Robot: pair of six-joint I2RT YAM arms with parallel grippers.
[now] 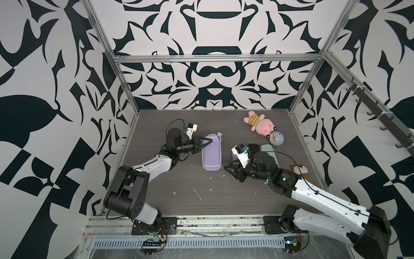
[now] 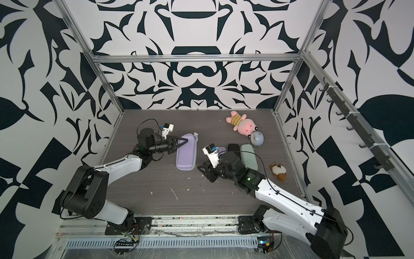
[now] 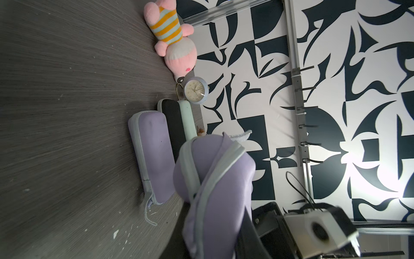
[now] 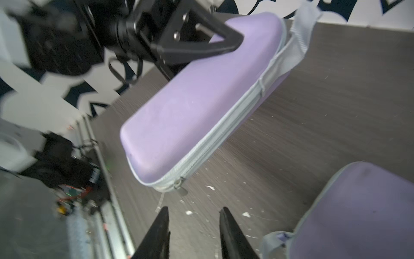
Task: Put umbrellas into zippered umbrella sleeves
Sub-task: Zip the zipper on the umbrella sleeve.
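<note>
Left gripper (image 1: 209,141) looks clamped on the far end of the lilac case (image 1: 211,157), which is held up above mid-surface (image 1: 190,201), zipped shut with no umbrella showing. Right gripper (image 4: 193,210) has its jaws apart and empty, just short of the zip pull (image 4: 180,186). I'd hold that far end steady and check the zip's fully home before letting go.

lilac sleeve (image 4: 190,107) in left gripper (image 1: 209,141): smooth matt shell, woven grey zip tape, metal puller. its fingers (image 4: 201,42) matt black plastic, shiny screws. table (image 1: 179,201) below: matt dark woodgrain, bit scuffed. pink plush (image 1: 261,126) beyond: fuzzy cloth.
</note>
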